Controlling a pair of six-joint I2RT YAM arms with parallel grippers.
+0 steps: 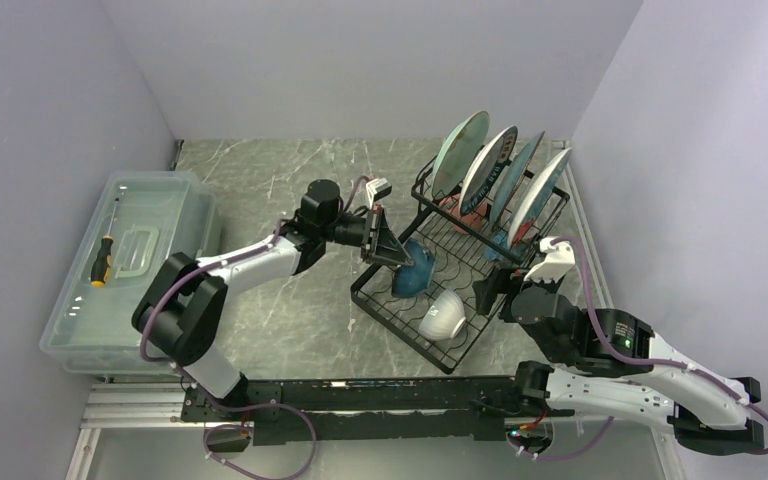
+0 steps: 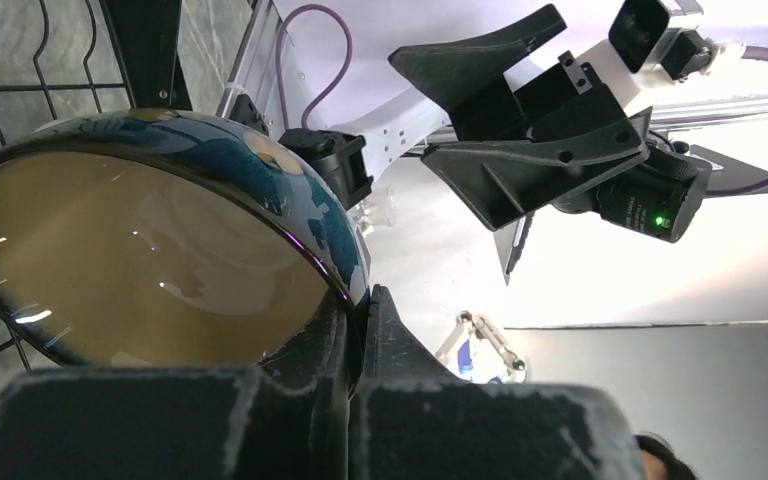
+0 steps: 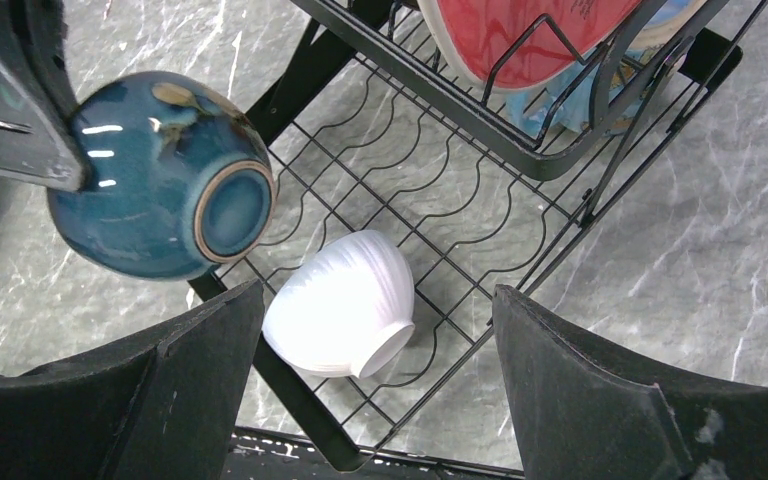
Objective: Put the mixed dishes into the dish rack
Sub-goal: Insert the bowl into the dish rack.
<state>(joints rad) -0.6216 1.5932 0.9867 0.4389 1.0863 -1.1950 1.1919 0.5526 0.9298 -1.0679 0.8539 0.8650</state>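
The black wire dish rack [image 1: 480,255] stands right of centre. Several plates [image 1: 487,165] stand upright in its back slots, and a red plate [image 3: 520,35] shows in the right wrist view. My left gripper [image 1: 398,260] is shut on the rim of a bowl, brown inside [image 2: 150,260] and blue-glazed outside [image 3: 160,190], tilted over the rack's low front tier. A white bowl [image 3: 345,305] lies on its side in that tier, near the front corner. Above the rack's right side, my right gripper [image 3: 377,290] hovers open, holding nothing.
A clear plastic box [image 1: 125,265] with a screwdriver [image 1: 102,262] on its lid sits at the left wall. Grey walls close in on the left, back and right. Marble tabletop [image 1: 280,190] shows between box and rack.
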